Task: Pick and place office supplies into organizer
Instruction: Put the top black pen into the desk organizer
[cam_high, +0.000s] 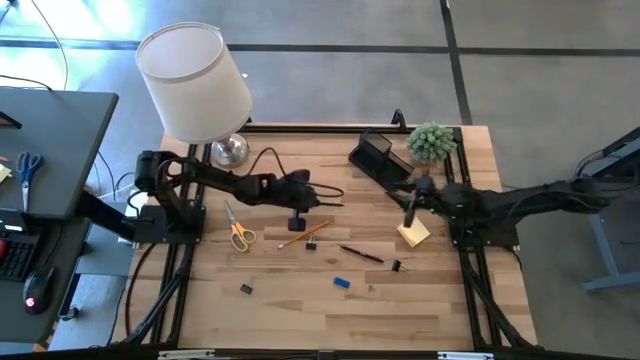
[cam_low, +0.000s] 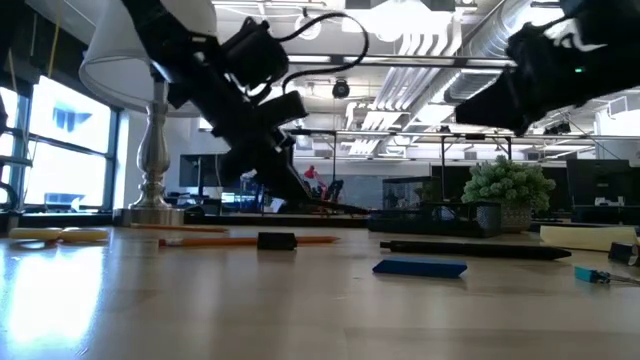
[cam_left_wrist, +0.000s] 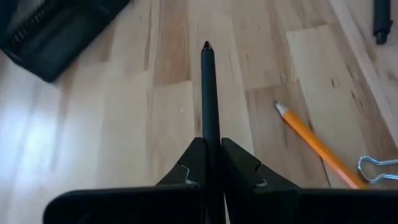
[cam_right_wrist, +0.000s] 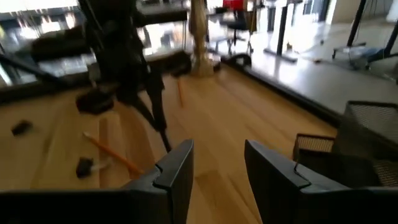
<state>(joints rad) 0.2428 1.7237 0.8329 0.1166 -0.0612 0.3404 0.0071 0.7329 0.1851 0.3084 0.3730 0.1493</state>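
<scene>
My left gripper (cam_high: 318, 198) hangs over the middle of the table, shut on a dark pen (cam_left_wrist: 209, 93) that juts forward out of it. The black organizer (cam_high: 378, 158) stands at the far right beside a small plant. My right gripper (cam_right_wrist: 217, 163) hovers open near the yellow sticky-note pad (cam_high: 413, 233), nothing between its fingers. Flat on the table lie yellow-handled scissors (cam_high: 238, 230), an orange pencil (cam_high: 300, 237), another dark pen (cam_high: 360, 253), a blue eraser (cam_high: 342, 283) and black clips (cam_high: 397, 265). My left gripper pinches the dark pen between its two fingers, which close on the shaft (cam_left_wrist: 211, 135) behind the long part that sticks out. The pen lies along the fingers, its tip (cam_left_wrist: 206, 46) pointing ahead and slanting down. It is lifted clear of the table.
A white-shaded lamp (cam_high: 195, 80) stands at the far left corner, with a cable looping behind my left arm. A green plant (cam_high: 430, 140) sits at the far right corner by the organizer. Bare wood lies along the table's near edge. A side desk (cam_high: 40, 150) stands to the left.
</scene>
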